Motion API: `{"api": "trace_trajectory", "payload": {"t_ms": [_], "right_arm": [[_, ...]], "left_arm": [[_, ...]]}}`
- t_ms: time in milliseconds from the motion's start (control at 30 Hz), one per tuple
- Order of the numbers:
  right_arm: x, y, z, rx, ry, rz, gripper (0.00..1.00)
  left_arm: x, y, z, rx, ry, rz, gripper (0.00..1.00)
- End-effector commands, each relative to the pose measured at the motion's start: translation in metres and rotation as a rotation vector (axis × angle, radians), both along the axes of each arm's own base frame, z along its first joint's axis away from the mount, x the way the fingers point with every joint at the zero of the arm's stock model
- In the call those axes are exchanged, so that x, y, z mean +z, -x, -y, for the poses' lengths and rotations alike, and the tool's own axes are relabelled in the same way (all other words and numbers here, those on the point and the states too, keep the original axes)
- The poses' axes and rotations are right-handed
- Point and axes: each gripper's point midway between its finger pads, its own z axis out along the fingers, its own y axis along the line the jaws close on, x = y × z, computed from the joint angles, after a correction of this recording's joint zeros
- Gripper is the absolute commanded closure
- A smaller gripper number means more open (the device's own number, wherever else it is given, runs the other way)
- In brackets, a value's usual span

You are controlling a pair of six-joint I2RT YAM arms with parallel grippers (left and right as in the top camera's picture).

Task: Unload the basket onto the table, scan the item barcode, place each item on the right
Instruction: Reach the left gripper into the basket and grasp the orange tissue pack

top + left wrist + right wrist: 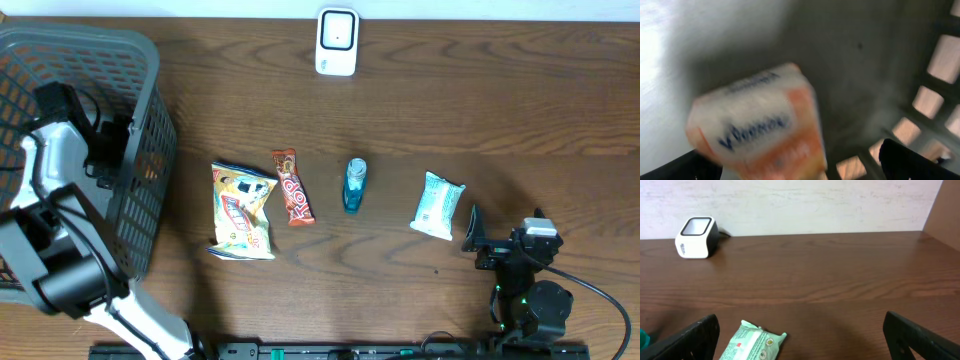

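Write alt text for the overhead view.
Four items lie in a row on a wooden table: a yellow snack bag, a chocolate bar, a blue bottle and a wipes pack. A white scanner sits at the far edge; the left arm reaches into a grey basket.

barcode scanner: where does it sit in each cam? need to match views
Overhead: the barcode scanner is at top centre, at the far table edge.
Left wrist: not in it, only the basket wall and a blurred white-and-orange packet.
Right wrist: upper left, in front of the wall.
Shared landmark: the green-and-white wipes pack, rightmost item in overhead, bottom left of centre in right wrist.
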Motion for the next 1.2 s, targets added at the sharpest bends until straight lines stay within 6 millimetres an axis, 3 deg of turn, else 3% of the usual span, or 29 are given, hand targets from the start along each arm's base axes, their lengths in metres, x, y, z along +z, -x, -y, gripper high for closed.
{"api": "trace_trajectory", "payload": {"t_ms": [0, 200, 233, 300, 333, 400, 433, 600, 700, 833, 933, 1100, 1167], "right_arm": [[0.0, 0.0, -0.002, 0.011, 0.011, 0.001, 0.01], [0.0, 0.0, -0.002, 0.011, 0.011, 0.001, 0.01], [0.0, 0.0, -0.002, 0.011, 0.011, 0.002, 0.01], [0.0, 0.0, -0.002, 0.011, 0.011, 0.001, 0.01], [0.0, 0.0, -0.002, 0.011, 0.011, 0.001, 0.01], [0.0, 0.0, -0.002, 0.011, 0.011, 0.002, 0.01], [0.0, 0.0, -0.002, 0.011, 0.011, 0.001, 0.01], [0.0, 0.0, -0.002, 0.011, 0.011, 0.002, 0.01], [0.0, 0.0, -0.002, 0.011, 0.011, 0.002, 0.01], [0.0, 0.0, -0.002, 0.011, 0.011, 0.002, 0.01], [0.0, 0.0, -0.002, 0.011, 0.011, 0.002, 0.01], [0.0, 0.0, -0.002, 0.011, 0.011, 0.002, 0.01], [0.0, 0.0, -0.002, 0.011, 0.011, 0.002, 0.01]], "left_arm": [[-0.018, -0.003, 0.004, 0.017, 0.044, -0.024, 0.02], [-0.048, 0.005, 0.008, 0.016, 0.079, -0.095, 0.02], [-0.052, 0.007, 0.01, 0.014, 0.086, -0.113, 0.12], [-0.057, 0.012, 0.012, -0.012, 0.091, -0.129, 0.55], [-0.057, 0.013, 0.013, -0.027, 0.09, -0.132, 0.7], [-0.057, 0.016, 0.014, -0.034, 0.093, -0.14, 0.89], [-0.057, 0.017, 0.014, -0.033, 0.096, -0.144, 0.92], [-0.054, 0.022, 0.015, -0.029, 0.105, -0.161, 0.92], [-0.041, 0.024, 0.01, -0.016, 0.099, -0.148, 0.93], [-0.007, 0.022, -0.004, 0.0, 0.051, -0.073, 0.93], [0.033, 0.025, -0.021, 0.027, -0.048, -0.001, 0.93], [0.124, 0.034, -0.042, 0.079, -0.274, 0.177, 0.93], [0.166, 0.039, -0.042, 0.094, -0.35, 0.282, 0.93]]}}
